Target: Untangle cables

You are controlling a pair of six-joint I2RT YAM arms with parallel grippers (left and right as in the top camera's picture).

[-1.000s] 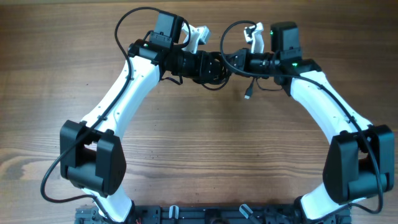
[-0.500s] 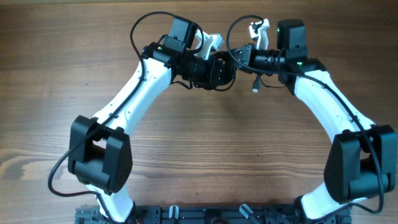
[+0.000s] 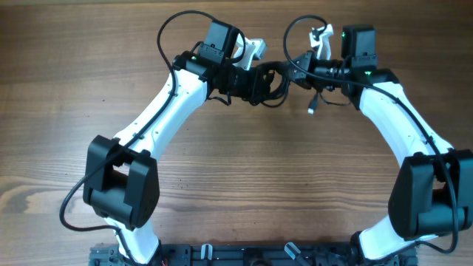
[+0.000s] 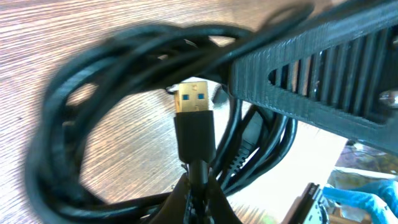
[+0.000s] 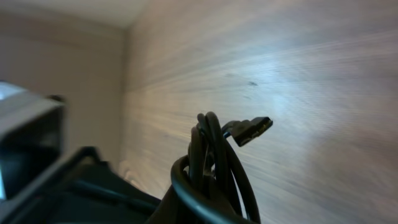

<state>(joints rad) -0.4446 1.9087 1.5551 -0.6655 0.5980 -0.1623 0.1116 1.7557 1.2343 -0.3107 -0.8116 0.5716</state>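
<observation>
Over a wooden worktop [image 3: 236,177], the left arm [image 3: 166,103] and right arm [image 3: 395,118] meet at its far side. The left tool [image 4: 198,194] and right tool [image 3: 299,68] are each clenched on the cables [image 3: 270,78], one black tangle strung crosswise between them, equally near both arms. How many cords it holds cannot be told. Two plugs show up close: a gold-faced one [image 4: 192,99] upright above the left tool, a flat one [image 5: 252,131] beside the right.
</observation>
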